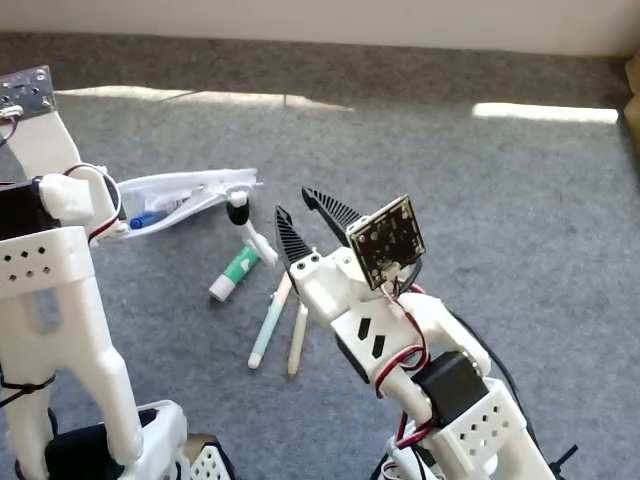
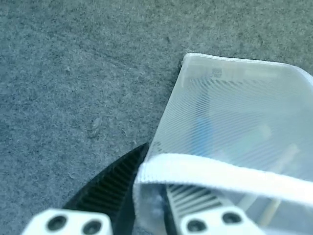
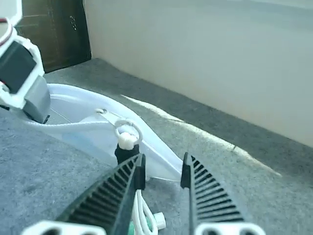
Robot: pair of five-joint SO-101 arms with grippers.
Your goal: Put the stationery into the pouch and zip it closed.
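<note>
left fingers (image 2: 108, 187) pinching pouch (image 2: 234, 112) rim, right fingers (image 3: 115, 191) parted near pens (image 1: 270, 325)

The translucent pouch (image 1: 200, 190) sits open, with a green marker (image 1: 236, 271), teal pen (image 1: 268, 325) and cream pen (image 1: 297, 342) loose beside it.

The pouch (image 1: 190, 195) is translucent white with fine stripes and a white rim band. A blue item (image 1: 143, 220) shows inside. On grey carpet (image 1: 520, 220) lie a green-and-white tube (image 1: 233, 273), a pale teal pen (image 1: 268, 325) and a cream pen (image 1: 297, 340). The right gripper (image 3: 162, 157) is black and ribbed.
</note>
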